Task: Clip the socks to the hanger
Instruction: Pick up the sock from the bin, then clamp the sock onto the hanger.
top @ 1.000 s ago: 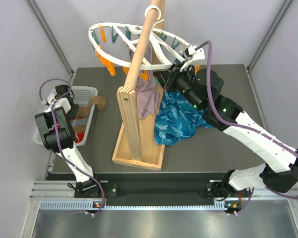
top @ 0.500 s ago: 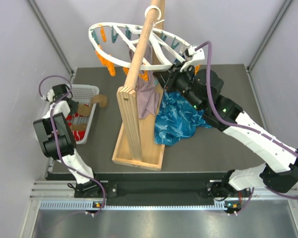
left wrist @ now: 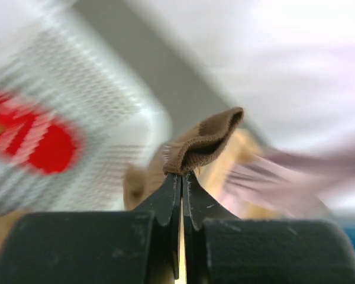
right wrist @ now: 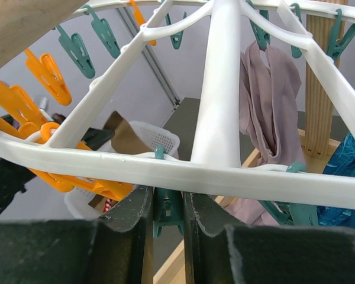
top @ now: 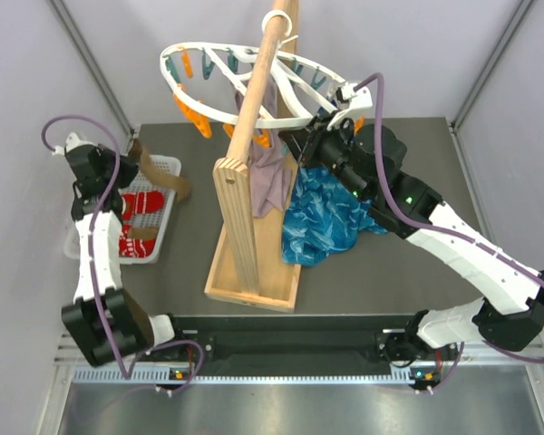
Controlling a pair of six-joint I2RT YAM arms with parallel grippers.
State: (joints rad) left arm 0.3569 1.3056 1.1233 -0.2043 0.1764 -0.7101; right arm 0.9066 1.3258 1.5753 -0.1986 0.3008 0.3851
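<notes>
The left gripper (left wrist: 181,175), pinched shut on the cuff of the tan-brown sock (left wrist: 204,142), holds it above the white basket (top: 160,231) while the right gripper (right wrist: 167,201) squeezes a teal peg (right wrist: 165,214) under the rim of the hanger (right wrist: 216,89), where the sock apparently must next be carried and fed in.

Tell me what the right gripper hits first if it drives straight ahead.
The right gripper pinches a teal peg. Just past its fingers the hanger crosses the path with its white rim, so probably that first. Depth beyond it is unclear.
</notes>
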